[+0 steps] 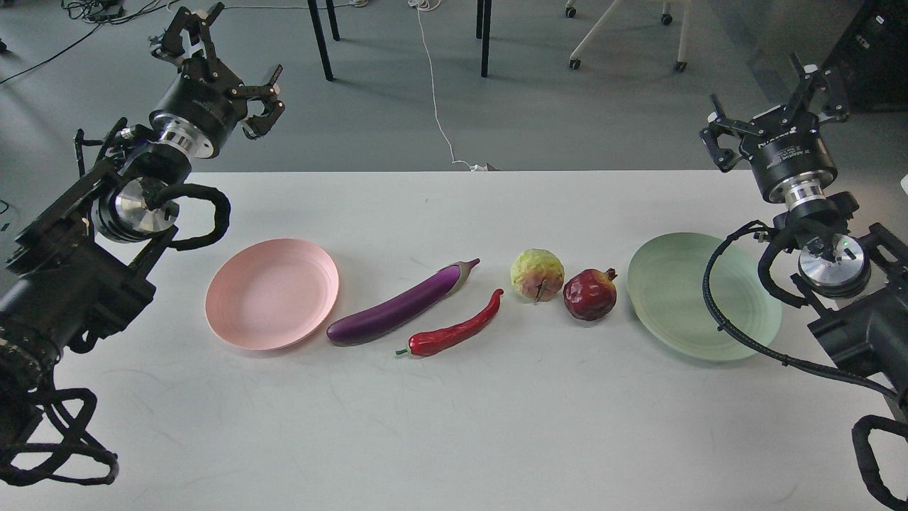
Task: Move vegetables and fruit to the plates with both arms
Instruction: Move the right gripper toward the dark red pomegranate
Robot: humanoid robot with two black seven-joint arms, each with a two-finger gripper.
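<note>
On the white table lie a purple eggplant [401,308] and, just in front of it, a red chili pepper [457,331]. Right of them sit a bumpy yellow-green fruit [537,275] and a dark red pomegranate [589,294], touching or nearly so. A pale pink plate [272,293] is left of the eggplant, a mint green plate [691,294] right of the pomegranate; both are empty. My left gripper [221,69] is raised beyond the table's far left corner, fingers spread open and empty. My right gripper [777,101] is raised past the far right edge, open and empty.
My right arm's black cable [716,305] loops over the green plate. Beyond the table is grey floor with chair and table legs [485,39] and a white cord [436,106]. Bare tabletop [454,440] spans the front.
</note>
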